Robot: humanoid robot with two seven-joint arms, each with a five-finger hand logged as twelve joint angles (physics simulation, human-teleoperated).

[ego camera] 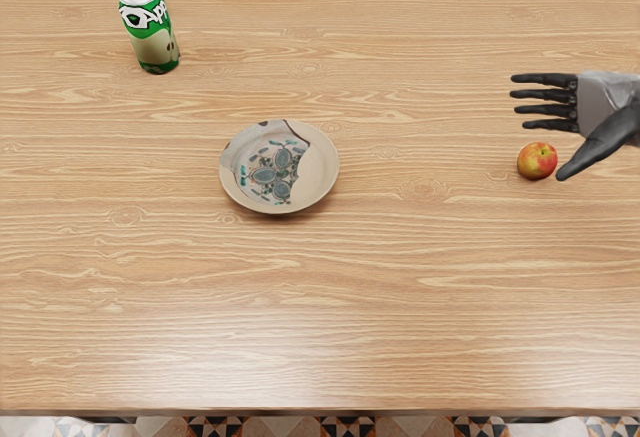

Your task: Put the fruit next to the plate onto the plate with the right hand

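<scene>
A small red and yellow apple lies on the wooden table at the right, well away from the plate. The beige plate with a blue-green leaf pattern sits near the table's middle and has nothing on it. My right hand comes in from the right edge and hovers just above and to the right of the apple. Its dark fingers are spread out towards the left, and the thumb points down beside the apple. The hand holds nothing. My left arm does not show.
A green soda can stands upright at the far left of the table. Bare wood stretches between the apple and the plate. The table's front edge runs along the bottom of the view.
</scene>
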